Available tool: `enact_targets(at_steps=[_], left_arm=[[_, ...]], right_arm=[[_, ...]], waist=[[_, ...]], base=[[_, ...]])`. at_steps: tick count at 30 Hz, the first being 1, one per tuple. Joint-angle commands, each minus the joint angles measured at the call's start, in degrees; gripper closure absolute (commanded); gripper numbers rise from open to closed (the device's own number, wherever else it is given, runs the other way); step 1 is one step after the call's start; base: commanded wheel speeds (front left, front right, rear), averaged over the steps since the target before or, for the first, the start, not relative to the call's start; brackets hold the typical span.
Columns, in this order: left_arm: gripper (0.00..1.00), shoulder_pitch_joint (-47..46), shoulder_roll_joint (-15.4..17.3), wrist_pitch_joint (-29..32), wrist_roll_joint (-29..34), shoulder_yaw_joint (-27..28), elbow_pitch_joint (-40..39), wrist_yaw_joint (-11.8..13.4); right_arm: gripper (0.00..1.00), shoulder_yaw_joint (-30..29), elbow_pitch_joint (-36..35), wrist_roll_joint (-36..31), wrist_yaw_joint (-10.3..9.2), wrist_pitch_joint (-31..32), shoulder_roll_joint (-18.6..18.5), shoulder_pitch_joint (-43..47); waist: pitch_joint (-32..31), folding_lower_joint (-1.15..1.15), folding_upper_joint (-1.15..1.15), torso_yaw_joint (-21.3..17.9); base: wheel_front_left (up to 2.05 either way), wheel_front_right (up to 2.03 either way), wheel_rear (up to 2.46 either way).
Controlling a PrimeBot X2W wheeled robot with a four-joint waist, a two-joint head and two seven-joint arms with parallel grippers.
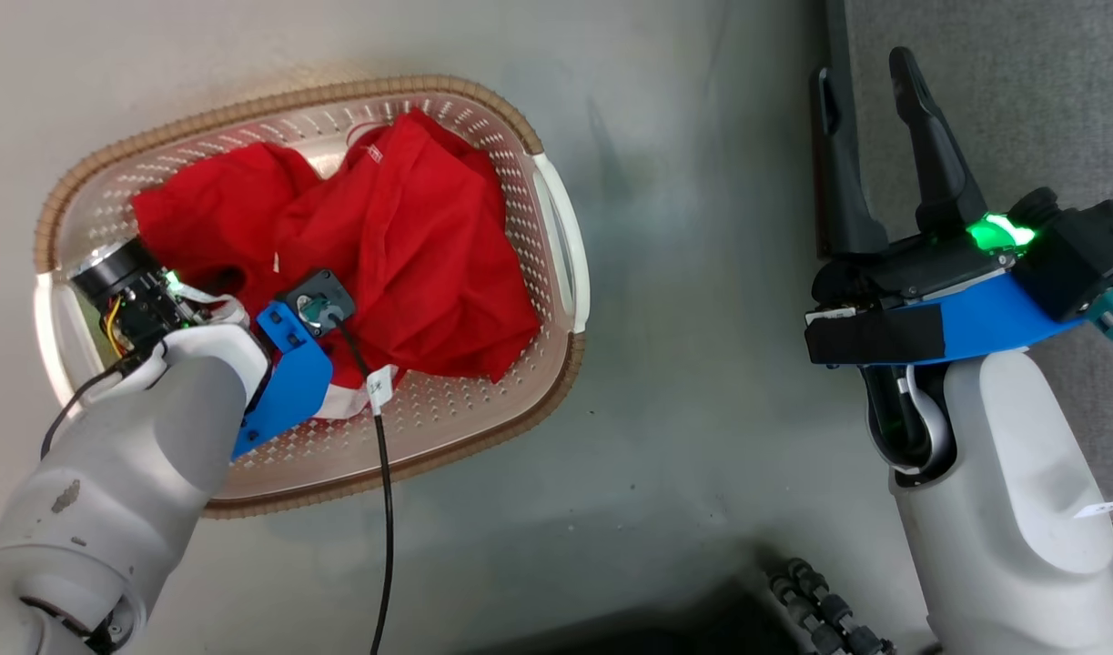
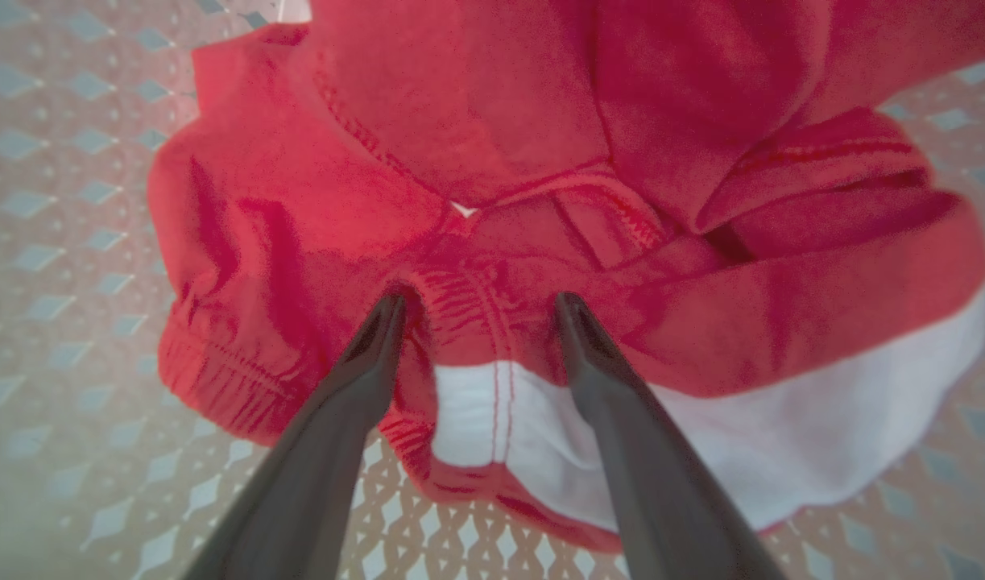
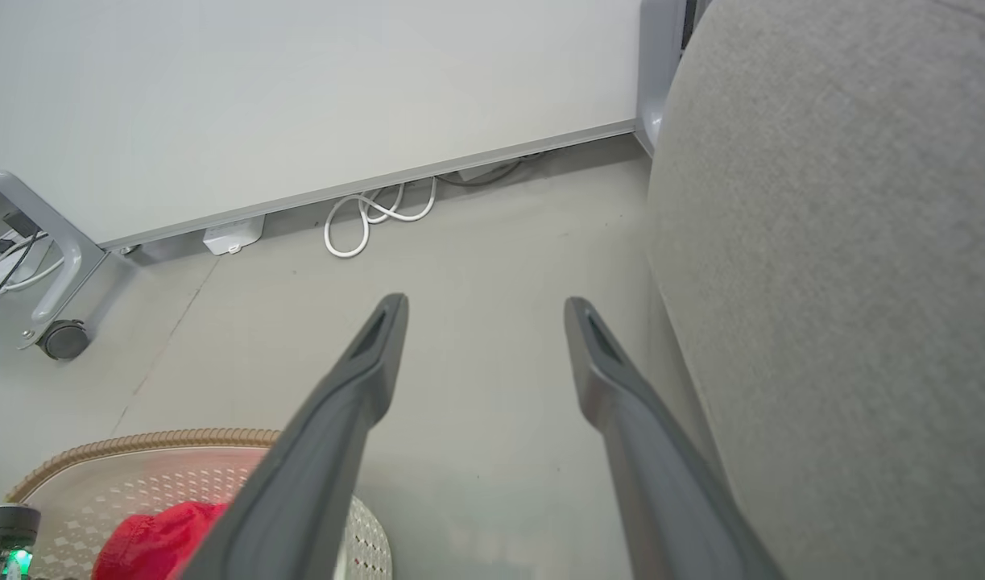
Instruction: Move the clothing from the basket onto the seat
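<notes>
Left pincer (image 2: 480,300) spread wide over clothing (image 2: 500,121) in basket (image 1: 520,200); right pincer (image 3: 484,300) wide.

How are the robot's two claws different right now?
The left gripper reaches down into the basket, fingertips at the red clothing; the right gripper is out over the floor beside the grey seat. The left gripper has a fold of red-and-white fabric between its fingers; the right gripper has nothing between its fingers. Both stand open, and neither has closed on anything.

On floor (image 1: 693,382): basket (image 1: 561,227) w/ clothing (image 1: 401,246); seat (image 1: 1020,82) to rt.
</notes>
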Motion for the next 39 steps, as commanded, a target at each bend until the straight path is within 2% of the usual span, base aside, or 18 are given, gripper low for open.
enact_targets(at_steps=[1,15,25,26,27,28,39], left_arm=[[0.00,-1.71,0.10,1.48,-0.08,-0.90,0.12,0.12],[0.00,-5.34,-0.34,7.65,-0.79,-6.49,0.25,0.12],[0.00,-4.96,-0.73,7.57,-1.34,-7.16,0.32,0.11],[0.31,-4.94,-0.79,7.48,-1.10,-7.24,0.32,0.11],[0.71,-4.94,-0.86,7.30,-0.82,-7.32,0.34,0.11],[1.00,-4.89,-0.95,7.26,-0.62,-7.38,0.35,0.11],[1.00,-3.40,-1.55,5.56,-1.50,-7.49,0.34,0.00]], right_arm=[[0.00,-0.07,-0.60,0.33,0.03,-0.18,-0.20,-1.32],[0.00,-1.71,-3.26,-0.28,0.03,-0.18,-0.21,-1.00],[0.00,-2.15,-4.25,-0.31,0.03,-0.18,-0.21,-1.46],[0.00,-2.21,-4.30,-0.36,0.03,-0.18,-0.21,-1.44],[0.00,-2.26,-4.30,-0.42,0.03,-0.18,-0.21,-1.48],[0.00,-2.32,-4.23,-0.49,0.03,-0.18,-0.21,-1.51],[0.00,-2.67,-3.26,-0.61,0.03,-0.18,-0.21,-1.61]], waist=[[1.79,-0.01,0.00,-0.35],[7.32,-0.01,0.00,-0.90],[8.66,-0.01,0.00,-1.30],[8.74,-0.01,0.00,-1.27],[8.78,-0.01,0.00,-1.23],[8.79,-0.01,0.00,-1.18],[6.71,-0.01,0.00,-0.44]], base=[[0.00,0.00,0.00],[0.00,0.00,0.00],[0.00,0.00,0.00],[0.00,0.00,0.00],[0.00,0.00,0.00],[0.00,0.00,0.00],[0.00,0.00,0.00]])
